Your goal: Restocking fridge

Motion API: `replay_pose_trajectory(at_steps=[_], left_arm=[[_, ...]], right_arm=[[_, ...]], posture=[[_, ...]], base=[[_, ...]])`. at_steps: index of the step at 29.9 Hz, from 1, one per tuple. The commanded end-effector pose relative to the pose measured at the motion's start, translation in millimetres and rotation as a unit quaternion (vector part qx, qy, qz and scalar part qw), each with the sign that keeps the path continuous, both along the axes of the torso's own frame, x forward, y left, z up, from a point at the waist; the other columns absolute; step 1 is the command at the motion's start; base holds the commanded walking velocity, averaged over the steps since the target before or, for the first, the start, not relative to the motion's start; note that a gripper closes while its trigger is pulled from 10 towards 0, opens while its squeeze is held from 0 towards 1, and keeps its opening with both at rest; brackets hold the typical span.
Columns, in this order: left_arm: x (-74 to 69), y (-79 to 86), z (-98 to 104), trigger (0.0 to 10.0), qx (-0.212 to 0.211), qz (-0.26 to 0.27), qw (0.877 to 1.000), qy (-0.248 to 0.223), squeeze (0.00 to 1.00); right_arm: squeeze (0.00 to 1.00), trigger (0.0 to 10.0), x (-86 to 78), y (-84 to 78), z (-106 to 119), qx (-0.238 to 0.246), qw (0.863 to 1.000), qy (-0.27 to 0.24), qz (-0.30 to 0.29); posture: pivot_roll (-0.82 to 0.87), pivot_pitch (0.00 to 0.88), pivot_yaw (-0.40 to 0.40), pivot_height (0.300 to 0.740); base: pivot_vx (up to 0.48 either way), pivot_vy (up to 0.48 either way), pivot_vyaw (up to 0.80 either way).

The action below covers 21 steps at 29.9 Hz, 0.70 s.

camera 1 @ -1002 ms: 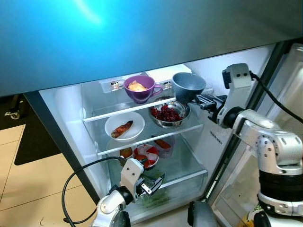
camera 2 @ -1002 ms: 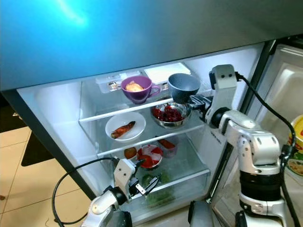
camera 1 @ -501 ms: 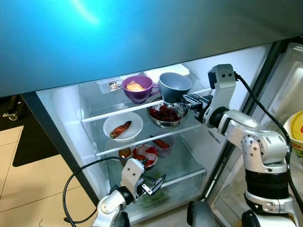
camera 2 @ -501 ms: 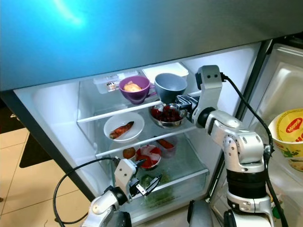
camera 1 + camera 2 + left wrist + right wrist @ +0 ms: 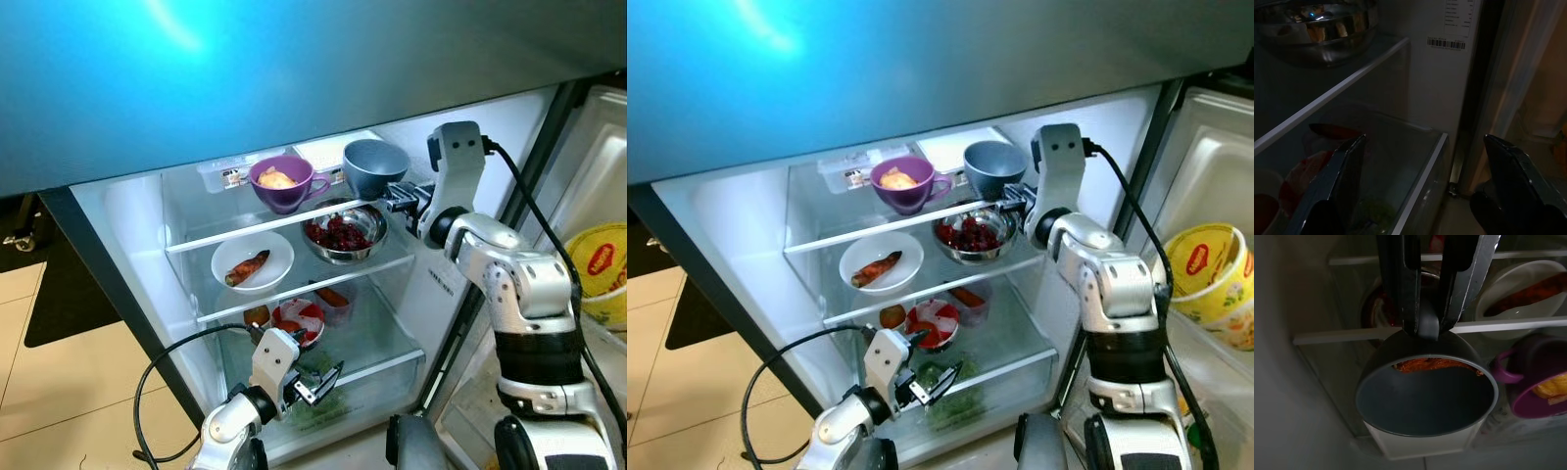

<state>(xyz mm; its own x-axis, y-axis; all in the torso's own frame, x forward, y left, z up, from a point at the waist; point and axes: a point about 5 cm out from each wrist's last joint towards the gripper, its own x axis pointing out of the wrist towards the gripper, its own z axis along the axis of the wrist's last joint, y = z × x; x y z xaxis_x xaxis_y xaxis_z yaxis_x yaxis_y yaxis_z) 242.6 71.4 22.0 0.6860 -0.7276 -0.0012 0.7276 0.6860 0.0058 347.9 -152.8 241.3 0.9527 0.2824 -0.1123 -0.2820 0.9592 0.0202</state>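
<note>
We log the grey cup (image 5: 374,166) on the fridge's (image 5: 127,235) top shelf, just right of the purple cup (image 5: 280,183) — some orange food inside. The right gripper (image 5: 1421,323) has its fingers clamped on the cup's handle. Steel bowl (image 5: 343,232) sits one shelf below the cup. Left gripper (image 5: 1422,183) hangs low by the drawer — fingers apart.

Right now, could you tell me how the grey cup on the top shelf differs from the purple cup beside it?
The grey cup is blue-grey, while the purple cup is violet. The right hand grips the grey cup by its handle; the purple cup stands free. The grey cup holds a little orange food low inside, while the purple cup has a yellowish piece heaped near its rim. Both are handled cups, upright on the top shelf of the fridge.
</note>
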Motion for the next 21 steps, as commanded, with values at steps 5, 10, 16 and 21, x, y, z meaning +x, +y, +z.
replay_pose_trajectory(at_steps=[5,10,16,21], left_arm=[[-0.7,-3.7,0.5,10.0,-0.009,0.005,1.0,0.003,0.0],[-0.2,-4.2,1.1,10.0,-0.01,0.006,1.0,0.002,0.0],[-0.1,-4.3,1.2,10.0,-0.011,0.007,1.0,0.002,0.0],[-0.2,-4.4,0.9,10.0,-0.01,0.007,1.0,0.002,0.0]], right_arm=[[0.0,10.0,10.7,11.8,6.1,-0.011,1.0,-0.019,0.011],[0.0,10.0,16.0,17.4,7.5,-0.013,0.999,-0.021,0.022],[0.0,10.0,18.2,18.8,7.4,-0.015,0.999,-0.021,0.024],[0.0,10.0,22.8,21.9,6.6,-0.023,0.999,-0.021,0.025]], posture=[[-0.1,0.0,0.054,0.551],[-0.1,0.0,0.05,0.551],[-0.1,0.0,0.05,0.551],[-0.09,0.0,0.05,0.551]], base=[[0.0,0.0,0.0],[0.0,0.0,0.0],[0.0,0.0,0.0],[0.0,0.0,0.0]])
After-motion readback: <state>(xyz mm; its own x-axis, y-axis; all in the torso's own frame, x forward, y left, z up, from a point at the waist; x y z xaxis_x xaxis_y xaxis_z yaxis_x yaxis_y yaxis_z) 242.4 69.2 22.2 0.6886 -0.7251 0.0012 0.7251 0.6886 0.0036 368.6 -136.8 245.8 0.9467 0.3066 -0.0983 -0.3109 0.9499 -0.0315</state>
